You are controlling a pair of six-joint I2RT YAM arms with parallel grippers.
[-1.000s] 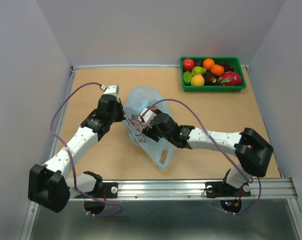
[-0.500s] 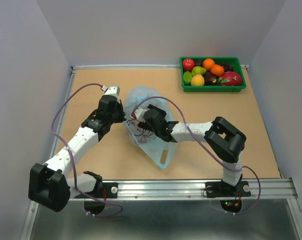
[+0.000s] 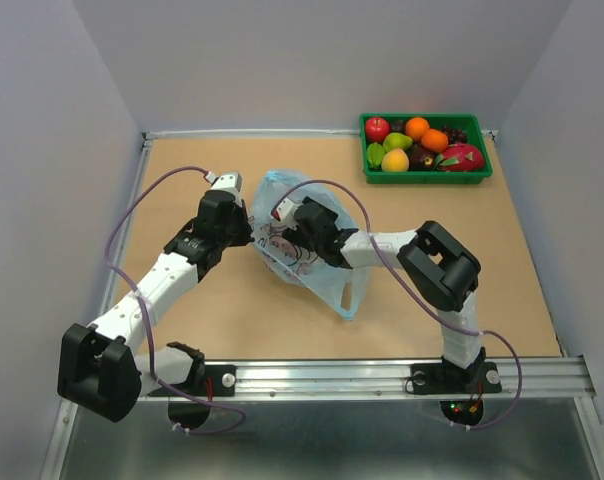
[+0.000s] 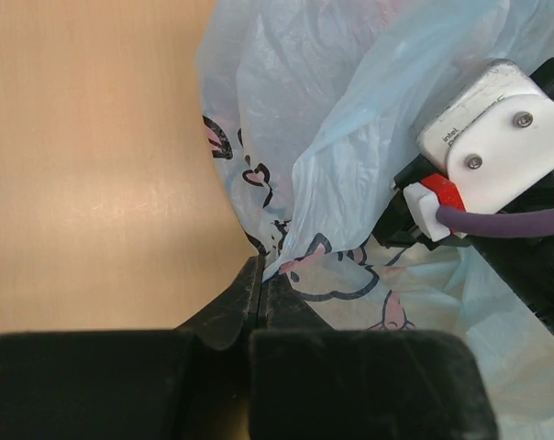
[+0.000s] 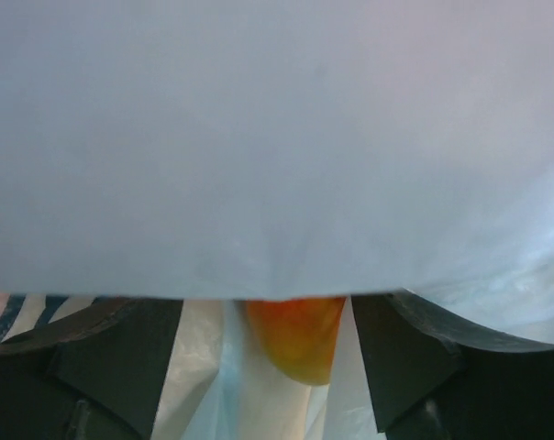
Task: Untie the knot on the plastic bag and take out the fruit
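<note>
the plastic bag (image 3: 322,280) lies crumpled at the centre of the overhead frame, on the brown table (image 3: 182,170), with its pink and black cartoon print turned upward. its light blue film is stretched from the upper middle down toward the lower right of the middle area.

the left gripper (image 3: 250,233) is set against the bag's left edge. in the left wrist view its fingertips (image 4: 245,295) are pressed together at the bottom centre of the frame, and a fold of the printed film is pinched between them. so the bag is gripped by the closed left pincer. the white camera housing (image 4: 497,128) of the other arm and its purple cable (image 4: 511,220) are seen at the right of that frame, lying on the bag.

the right gripper (image 3: 285,236) is pushed in among the bag's folds, just beside the left one. in the right wrist view the upper two thirds of the frame are covered by pale blue film. below it the right gripper (image 5: 263,353) is seen with its two dark fingers spread wide and closed on nothing. an orange-yellow fruit (image 5: 295,344) sits between them at the bottom centre, inside the bag.

a green tray (image 3: 428,178) filled with mixed fruit is placed at the upper right of the overhead frame, well apart from the bag.
</note>
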